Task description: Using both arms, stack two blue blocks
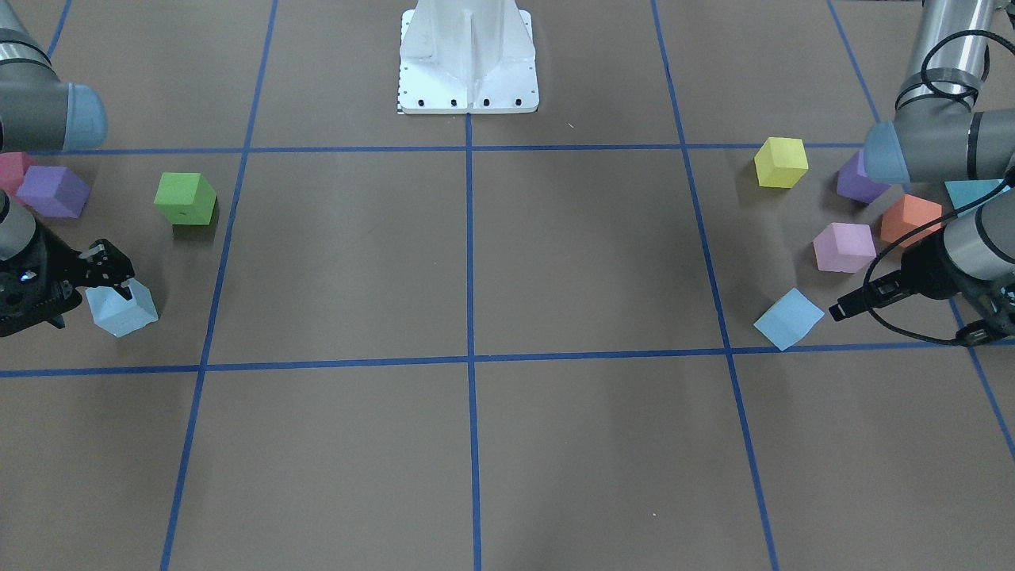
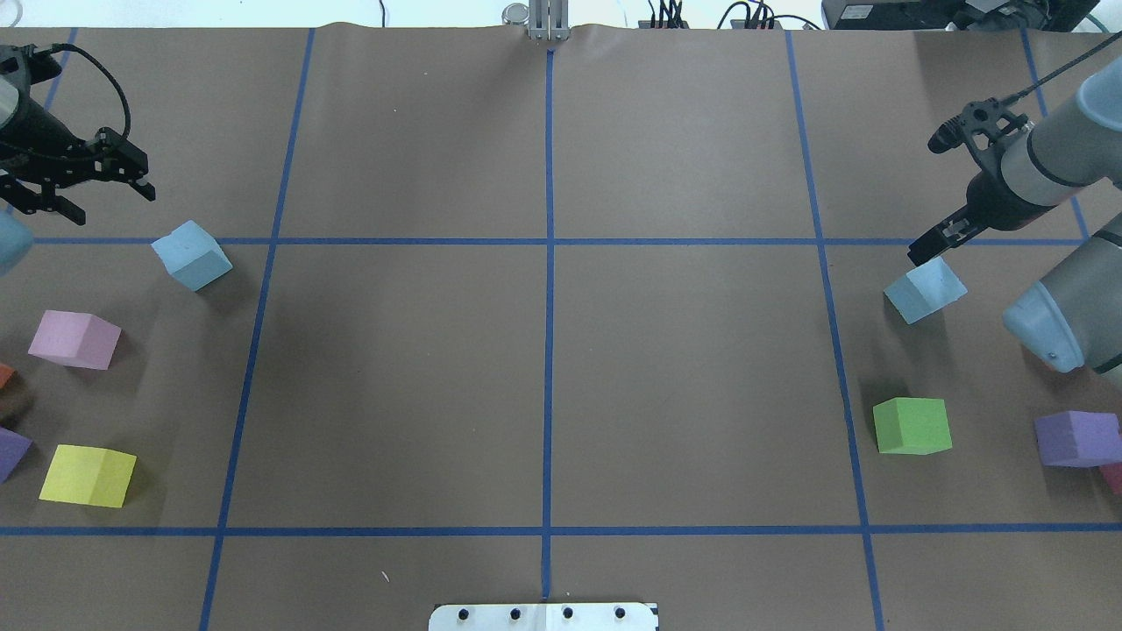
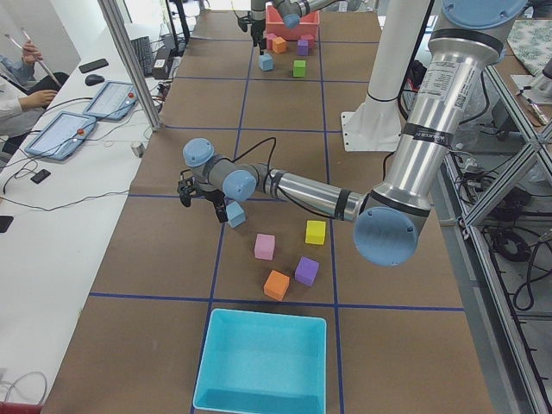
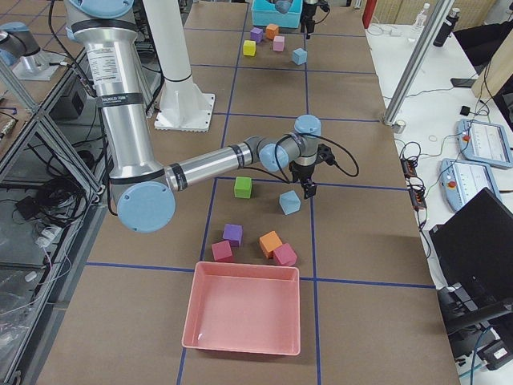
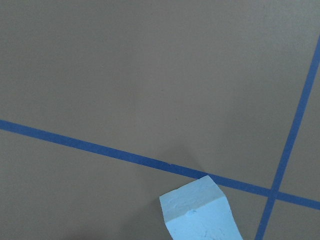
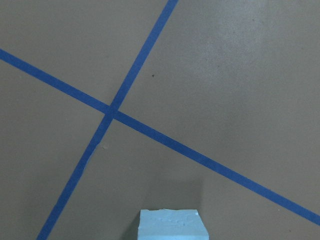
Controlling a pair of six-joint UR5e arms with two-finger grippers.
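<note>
Table (image 2: 684, 394): brown surface divided into squares by blue tape lines.
White base (image 1: 468, 71): robot mount at the table's near edge, on the centre tape line; landmark for all entries below.
Left arm (image 3: 405, 155): rises beside the white base and reaches out low over the table on the base's left.
Left tool (image 2: 114, 207): far out to the left of the white base; fingers spread wide, near the left-side blue block but apart from it in the overhead view.
Left-side blue block (image 2: 191, 254): on the table, forward and left of the white base, turned cornerwise to the tape grid, close to a tape crossing.
Right arm (image 4: 128, 104): reaches out from the white base's right.
Right tool (image 2: 926, 201): forward and right of the white base; fingers wide, lower fingertip just above the right-side blue block; contact cannot be told.
Right-side blue block (image 2: 925, 290): on the table, forward and right of the white base, also turned cornerwise.
Green cube (image 2: 912, 426): right of the white base, nearer it than the right-side blue block.
Violet cube (image 2: 1076, 438): farther right of the white base than the green cube.
Yellow cube (image 2: 88, 475): far left of the white base.
Pink cube (image 2: 74, 340): left of the white base, between the yellow cube and the left-side blue block.
Orange cube (image 1: 910, 220): left of the white base, partly behind the left arm.
Turquoise bin (image 3: 263, 362): at the table's end, far left of the white base.
Salmon bin (image 4: 243, 317): at the table's end, far right of the white base.
</note>
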